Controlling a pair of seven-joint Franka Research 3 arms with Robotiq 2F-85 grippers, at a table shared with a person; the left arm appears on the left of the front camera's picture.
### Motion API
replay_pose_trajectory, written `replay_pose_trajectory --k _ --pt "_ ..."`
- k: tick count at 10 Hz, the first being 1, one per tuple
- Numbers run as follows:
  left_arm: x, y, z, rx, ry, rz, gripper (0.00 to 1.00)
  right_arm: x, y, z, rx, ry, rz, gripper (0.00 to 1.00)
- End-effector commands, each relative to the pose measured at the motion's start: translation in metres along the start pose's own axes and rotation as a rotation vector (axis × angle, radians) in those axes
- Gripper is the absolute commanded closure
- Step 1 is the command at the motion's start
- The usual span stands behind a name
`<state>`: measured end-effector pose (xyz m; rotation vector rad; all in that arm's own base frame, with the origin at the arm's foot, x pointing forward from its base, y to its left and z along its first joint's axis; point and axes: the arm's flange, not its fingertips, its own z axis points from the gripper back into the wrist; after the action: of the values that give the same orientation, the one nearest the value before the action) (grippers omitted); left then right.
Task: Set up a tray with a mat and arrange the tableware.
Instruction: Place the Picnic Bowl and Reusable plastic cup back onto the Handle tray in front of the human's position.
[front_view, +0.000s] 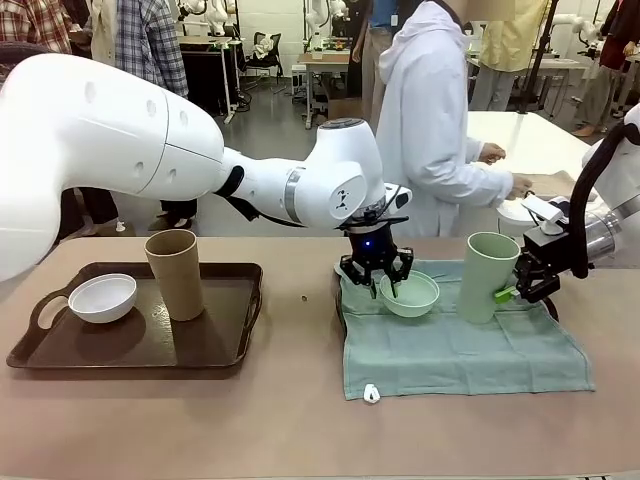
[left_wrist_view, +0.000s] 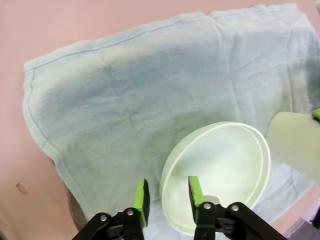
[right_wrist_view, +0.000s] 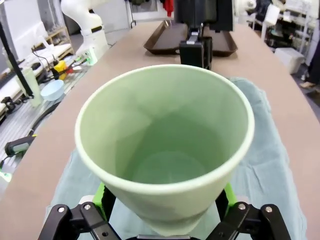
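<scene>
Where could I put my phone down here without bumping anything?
Free: the mat's near half; the table between tray and mat; the tray's right end past the tan tumbler. Crowded: the mat's far edge, left pincer at the mint bowl, right pincer at the mint tumbler.

The mat (front_view: 460, 350) is showing as soft, matt woven cloth, lightly creased, with a stitched hem. The mint green bowl (front_view: 410, 295) and the mint green tumbler (front_view: 487, 275) are looking like smooth, matt plastic, while the white bowl (front_view: 102, 297) is catching a slight gloss. The tan-brown tumbler (front_view: 175, 275) is reading smooth and matt. The dark tray (front_view: 110, 345) is giving off a dull sheen, and the table (front_view: 300, 440) is lying smooth and matt. The left gripper (left_wrist_view: 168, 181) is showing matt black fingers (left_wrist_view: 125, 220) with green, rubbery-looking pads (left_wrist_view: 141, 200). The left arm (front_view: 120, 140) is gleaming in glossy white casing.
</scene>
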<state>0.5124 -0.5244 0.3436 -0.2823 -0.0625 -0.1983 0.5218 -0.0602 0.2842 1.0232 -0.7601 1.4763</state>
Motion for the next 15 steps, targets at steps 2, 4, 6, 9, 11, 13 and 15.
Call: replay_pose_trajectory --k 2,4,6,9,11,13,15 --pt "-0.011 0.01 0.029 -0.014 0.033 -0.012 0.0 0.017 0.011 0.025 -0.034 0.125 -0.139 0.0" --pt "-0.025 0.016 0.056 -0.051 0.025 -0.02 0.26 0.027 0.024 0.046 -0.059 0.222 -0.214 0.0" --pt "-0.038 0.021 0.083 -0.027 0.005 -0.03 0.2 0.047 0.035 0.056 -0.167 0.342 -0.399 0.0" --pt "-0.054 0.015 0.133 0.037 -0.013 -0.044 0.2 0.114 0.051 0.064 -0.366 0.443 -0.676 0.0" --pt "-0.062 0.003 0.163 0.105 -0.011 -0.087 0.2 0.151 0.056 0.053 -0.5 0.444 -0.783 0.0" --pt "-0.067 -0.01 0.194 0.195 -0.017 -0.088 0.2 0.181 0.066 0.038 -0.625 0.493 -0.882 0.0" --pt "-0.07 -0.02 0.224 0.264 -0.036 -0.072 0.2 0.221 0.082 0.024 -0.725 0.585 -0.948 0.0"
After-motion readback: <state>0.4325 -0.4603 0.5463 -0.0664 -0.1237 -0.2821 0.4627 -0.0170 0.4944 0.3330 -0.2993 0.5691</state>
